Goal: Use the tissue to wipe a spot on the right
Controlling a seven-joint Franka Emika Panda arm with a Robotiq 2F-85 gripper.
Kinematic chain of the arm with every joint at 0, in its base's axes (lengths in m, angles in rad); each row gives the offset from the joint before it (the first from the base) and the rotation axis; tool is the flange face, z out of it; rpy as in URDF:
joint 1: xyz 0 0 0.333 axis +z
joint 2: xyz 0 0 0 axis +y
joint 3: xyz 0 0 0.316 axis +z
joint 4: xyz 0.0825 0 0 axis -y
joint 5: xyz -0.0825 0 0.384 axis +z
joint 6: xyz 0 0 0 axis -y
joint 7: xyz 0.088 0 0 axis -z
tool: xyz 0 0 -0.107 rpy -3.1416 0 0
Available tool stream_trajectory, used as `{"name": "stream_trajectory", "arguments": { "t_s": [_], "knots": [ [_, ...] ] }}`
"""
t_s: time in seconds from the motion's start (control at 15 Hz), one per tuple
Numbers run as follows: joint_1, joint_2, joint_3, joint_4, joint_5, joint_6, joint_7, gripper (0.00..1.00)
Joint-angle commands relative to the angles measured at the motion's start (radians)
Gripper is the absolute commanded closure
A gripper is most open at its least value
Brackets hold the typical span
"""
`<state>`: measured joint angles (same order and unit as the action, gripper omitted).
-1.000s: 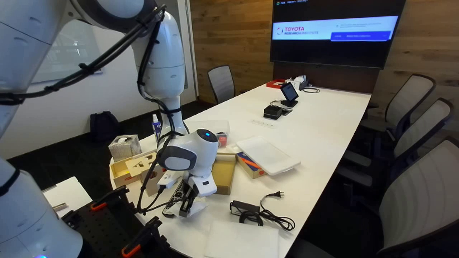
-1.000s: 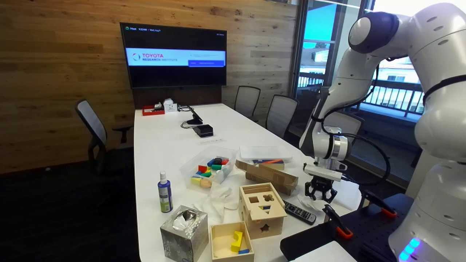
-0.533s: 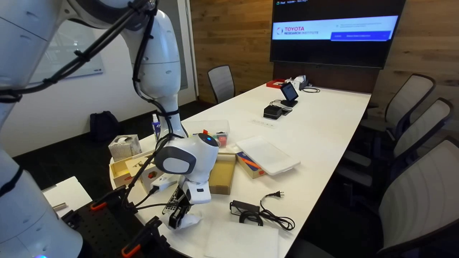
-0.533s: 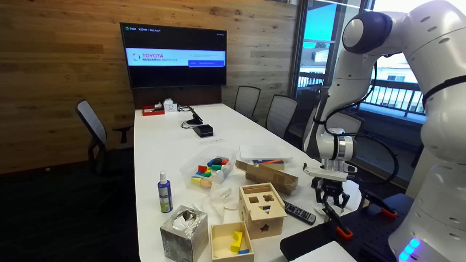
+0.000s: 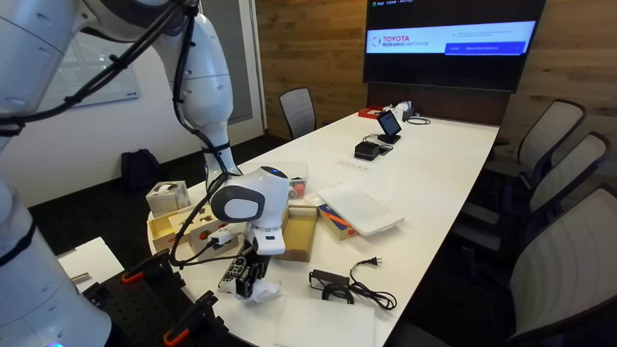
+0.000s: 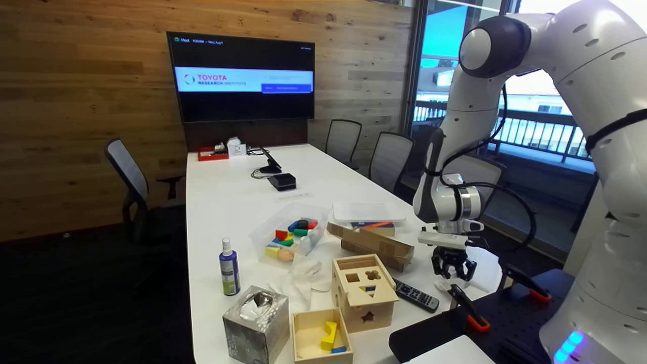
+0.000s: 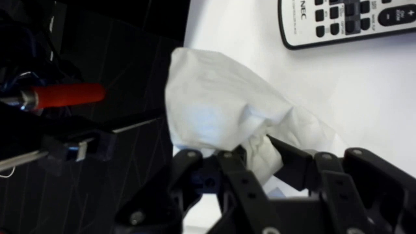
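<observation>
Wrist view: your gripper clamps bunched tissue, loose flap toward eleven o'clock, presumably as wiping surface.

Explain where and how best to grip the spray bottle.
Probably around the middle of the spray bottle, coming in level from the side away from the tissue box: the bottle stands upright, body wider than nozzle, with that box nearby.

1. "TOYOTA RESEARCH INSTITUTE" is shown on the screen.
2. "Meet" is displayed at its ten o'clock.
3. "NEC", "+" and "−" are printed on the remote, at two o'clock in the wrist view.
</observation>
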<state>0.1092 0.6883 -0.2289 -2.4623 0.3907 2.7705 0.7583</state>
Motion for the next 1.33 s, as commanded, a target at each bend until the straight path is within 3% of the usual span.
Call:
{"name": "stream_trajectory", "arguments": {
  "t_s": [0.0, 0.4, 0.6, 0.93, 1.27],
  "knots": [
    [0.002, 0.038, 0.004, 0.049, -0.025, 0.025, 0.035, 0.98],
    [-0.075, 0.012, 0.081, 0.071, -0.012, 0.032, -0.071, 0.98],
    [-0.051, -0.078, 0.068, 0.024, -0.030, -0.008, -0.101, 0.98],
    [0.090, -0.288, -0.036, -0.086, -0.167, -0.031, -0.035, 0.98],
    [0.304, -0.410, -0.195, -0.027, -0.595, -0.085, 0.152, 0.98]
  ]
}}
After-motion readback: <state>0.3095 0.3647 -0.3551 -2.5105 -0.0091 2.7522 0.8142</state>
